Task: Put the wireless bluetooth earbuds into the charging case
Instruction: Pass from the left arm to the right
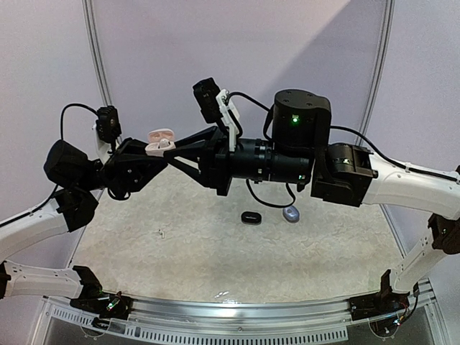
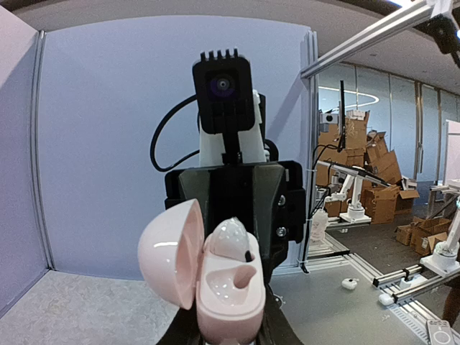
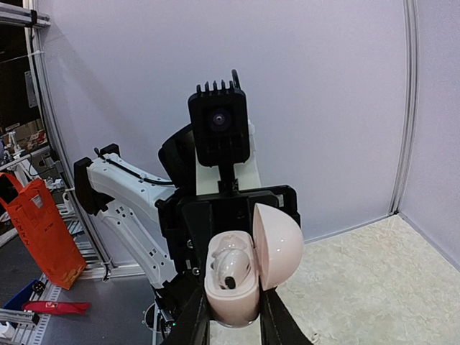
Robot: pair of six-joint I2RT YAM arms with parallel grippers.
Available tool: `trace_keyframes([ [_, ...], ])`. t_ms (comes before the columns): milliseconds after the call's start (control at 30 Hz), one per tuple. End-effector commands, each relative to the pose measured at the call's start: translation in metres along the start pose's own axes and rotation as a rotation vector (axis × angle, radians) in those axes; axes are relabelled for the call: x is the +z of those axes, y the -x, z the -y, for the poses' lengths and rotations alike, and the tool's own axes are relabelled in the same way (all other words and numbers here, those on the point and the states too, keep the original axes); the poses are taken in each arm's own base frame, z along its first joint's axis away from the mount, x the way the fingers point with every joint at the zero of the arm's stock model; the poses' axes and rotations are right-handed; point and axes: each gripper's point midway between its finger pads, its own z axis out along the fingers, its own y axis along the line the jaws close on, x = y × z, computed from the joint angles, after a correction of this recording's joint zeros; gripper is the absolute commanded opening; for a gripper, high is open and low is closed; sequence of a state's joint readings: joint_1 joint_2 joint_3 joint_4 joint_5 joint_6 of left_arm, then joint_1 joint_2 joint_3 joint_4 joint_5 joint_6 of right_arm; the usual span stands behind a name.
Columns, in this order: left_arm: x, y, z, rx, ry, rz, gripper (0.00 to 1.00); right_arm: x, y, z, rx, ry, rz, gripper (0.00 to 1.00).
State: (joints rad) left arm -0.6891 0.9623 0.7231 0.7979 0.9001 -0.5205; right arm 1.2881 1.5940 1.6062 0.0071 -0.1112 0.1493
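Landmark: pale pink glossy clamshell charging case (image 2: 226,291), lid open, aloft between my grippers.
Left gripper (image 2: 226,334): narrow, clamped on the case base.
Right gripper (image 3: 236,320): fingers flank the case; grip undetermined.
Axis: case appears to run from left jaws to right jaws.
Contents: one pale glossy earbud (image 2: 231,241) in the well farther from my left jaws; nearer well empty.
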Motion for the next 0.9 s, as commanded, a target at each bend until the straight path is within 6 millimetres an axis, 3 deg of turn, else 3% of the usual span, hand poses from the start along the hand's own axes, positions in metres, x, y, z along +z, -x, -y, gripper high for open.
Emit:
trace_keyframes([
  [0, 0.004, 0.007, 0.007, 0.029, -0.027, 0.009, 0.00, 0.007, -0.003, 0.003, 0.008, 0.006, -0.024, 0.22],
  [267, 0.004, 0.003, 0.005, 0.020, -0.017, -0.005, 0.00, 0.008, -0.007, 0.001, 0.009, 0.019, -0.031, 0.02],
  [367, 0.004, 0.000, -0.001, 0.001, 0.015, -0.013, 0.00, 0.006, -0.006, 0.003, 0.005, 0.011, -0.011, 0.00],
  [400, 0.003, -0.004, -0.005, -0.015, 0.037, -0.025, 0.04, 0.005, -0.005, 0.005, 0.004, 0.002, 0.002, 0.00],
  [467, 0.002, -0.010, -0.010, -0.027, 0.065, -0.042, 0.32, 0.001, -0.001, 0.011, 0.012, -0.022, 0.028, 0.00],
  [567, -0.002, -0.019, -0.012, -0.032, 0.082, -0.072, 0.49, -0.006, 0.002, 0.019, 0.021, -0.066, 0.052, 0.00],
  [767, -0.009, -0.042, -0.016, -0.060, 0.111, -0.156, 0.65, -0.019, 0.006, 0.028, 0.022, -0.118, 0.083, 0.00],
  [867, -0.019, -0.067, -0.016, -0.040, 0.131, -0.264, 0.72, -0.030, 0.010, 0.044, 0.035, -0.203, 0.105, 0.00],
])
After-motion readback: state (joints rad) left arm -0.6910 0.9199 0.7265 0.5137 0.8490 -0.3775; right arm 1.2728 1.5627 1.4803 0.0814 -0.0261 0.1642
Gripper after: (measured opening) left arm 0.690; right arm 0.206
